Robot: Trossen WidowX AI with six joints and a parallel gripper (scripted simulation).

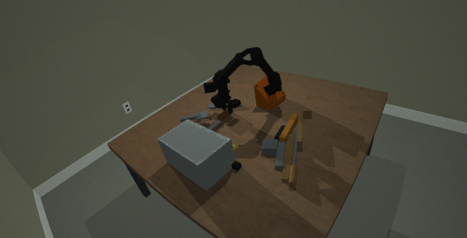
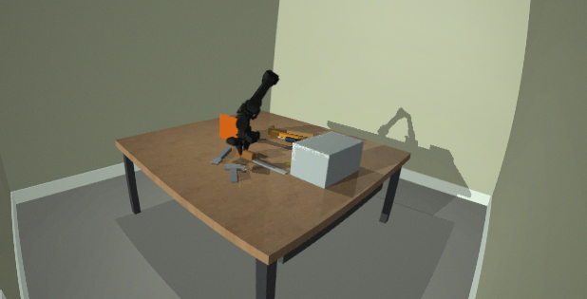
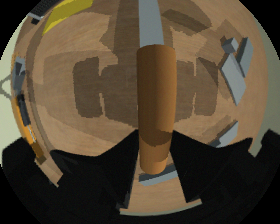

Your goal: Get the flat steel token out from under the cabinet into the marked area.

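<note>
My gripper is shut on the brown handle of a tool with a long flat grey blade. The tool is low over the table; I cannot tell whether it touches. The blade points towards the grey cabinet, and its tip shows just short of the cabinet in the exterior view. A yellow patch, apparently the marked area, is partly visible beside the cabinet. The steel token is not visible.
A grey T-shaped piece and a flat grey piece lie beside the tool. Grey blocks and orange and wooden bars lie on the other side. A small black block is by the cabinet.
</note>
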